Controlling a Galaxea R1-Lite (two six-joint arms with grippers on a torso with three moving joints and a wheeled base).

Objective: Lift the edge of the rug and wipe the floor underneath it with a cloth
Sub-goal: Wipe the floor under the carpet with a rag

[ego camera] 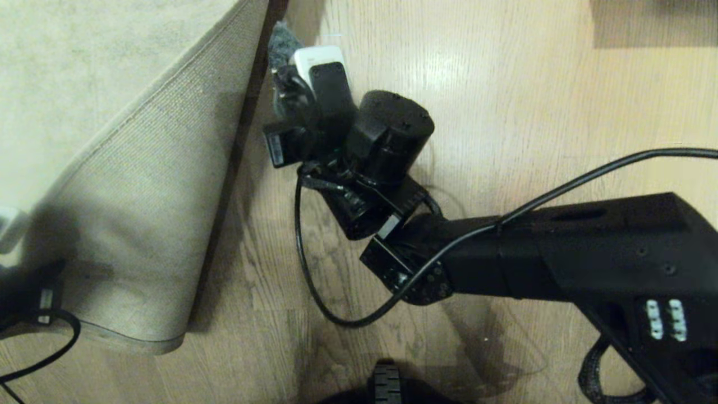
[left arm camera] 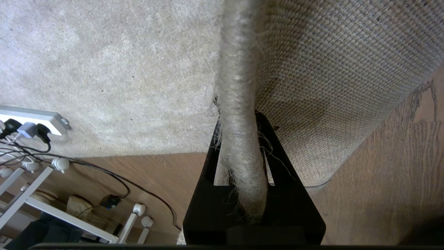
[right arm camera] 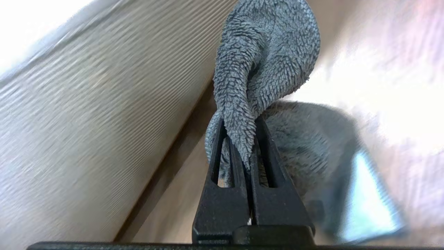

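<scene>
The rug edge (left arm camera: 239, 146) is lifted and folded back, so its woven tan backing (ego camera: 140, 202) faces up. My left gripper (left arm camera: 239, 118) is shut on that fuzzy border near the corner; its dark body shows at the head view's left margin (ego camera: 31, 292). Beside the fold lies the bared wood-grain floor (ego camera: 269, 235). My right gripper (right arm camera: 239, 121) is shut on the grey terry cloth (right arm camera: 267, 52), which bunches out past the fingertips. In the head view the cloth (ego camera: 280, 42) is held above the floor right by the lifted backing, at the tip of the right arm (ego camera: 381, 140).
A white power strip with plugs (left arm camera: 34, 121) lies on the rug's pile. White rack legs (left arm camera: 135, 215) and cables stand on the floor beside it. A black cable (ego camera: 314, 292) loops from the right arm over the floor. The robot's base (ego camera: 387, 384) shows at the bottom.
</scene>
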